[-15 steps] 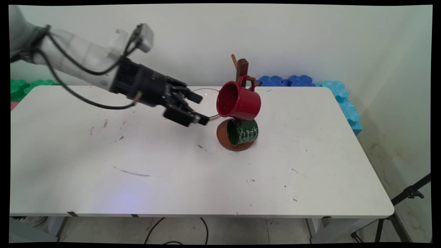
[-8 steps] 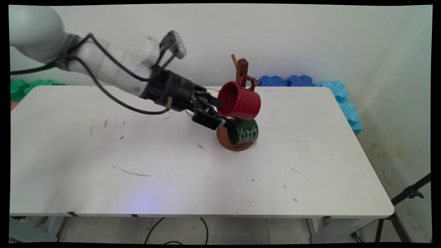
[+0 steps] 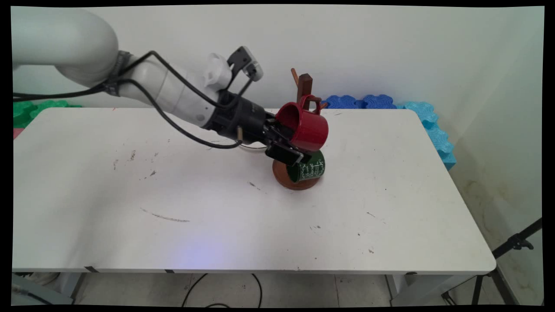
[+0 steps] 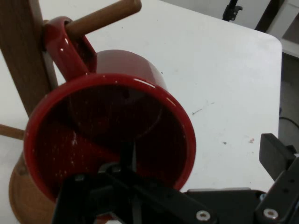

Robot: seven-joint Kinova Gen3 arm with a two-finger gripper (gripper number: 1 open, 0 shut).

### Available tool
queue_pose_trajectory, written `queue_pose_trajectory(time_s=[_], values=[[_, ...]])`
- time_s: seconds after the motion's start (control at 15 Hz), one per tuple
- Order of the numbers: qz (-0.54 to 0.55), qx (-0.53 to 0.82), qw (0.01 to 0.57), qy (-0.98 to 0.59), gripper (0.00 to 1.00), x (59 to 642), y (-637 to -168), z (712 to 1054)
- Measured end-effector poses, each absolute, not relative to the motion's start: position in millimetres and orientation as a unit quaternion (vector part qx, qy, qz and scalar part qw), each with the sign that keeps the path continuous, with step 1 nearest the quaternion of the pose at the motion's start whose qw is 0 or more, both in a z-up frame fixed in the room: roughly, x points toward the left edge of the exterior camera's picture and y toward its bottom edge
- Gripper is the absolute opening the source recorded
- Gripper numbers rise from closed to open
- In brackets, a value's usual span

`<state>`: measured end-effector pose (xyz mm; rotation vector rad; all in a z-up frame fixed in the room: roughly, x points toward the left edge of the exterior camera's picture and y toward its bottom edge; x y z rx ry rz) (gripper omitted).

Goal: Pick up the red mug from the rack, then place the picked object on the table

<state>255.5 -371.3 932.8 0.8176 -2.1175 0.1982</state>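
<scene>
Low, gripper [image 3: 291, 145] slanted down, jaws astride red mug [image 3: 305, 125] rim

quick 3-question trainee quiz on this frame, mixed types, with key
1. True or false: the red mug hangs by its handle from a peg of the wooden mug tree.
2. What hangs just below the red mug on the same tree? A) green mug B) blue bowl C) white cup
3. Fill in: the hand is at the red mug's mouth, one finger inside it and one outside, so the hand is ____ (open/shut).

Key: 1 true; 2 A; 3 open.
</scene>
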Motion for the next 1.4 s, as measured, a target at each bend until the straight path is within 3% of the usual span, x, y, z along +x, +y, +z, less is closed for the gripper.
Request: queue_pose_trajectory(time_s=[0.33, 0.4, 1.4], values=[[0.083, 0.332, 0.414, -0.844, 1.0, 243.9, -379.4, 927.1], [0.084, 0.332, 0.414, -0.843, 0.0, 242.2, -380.8, 926.2], [0.075, 0.335, 0.418, -0.841, 0.0, 233.8, -374.4, 926.2]])
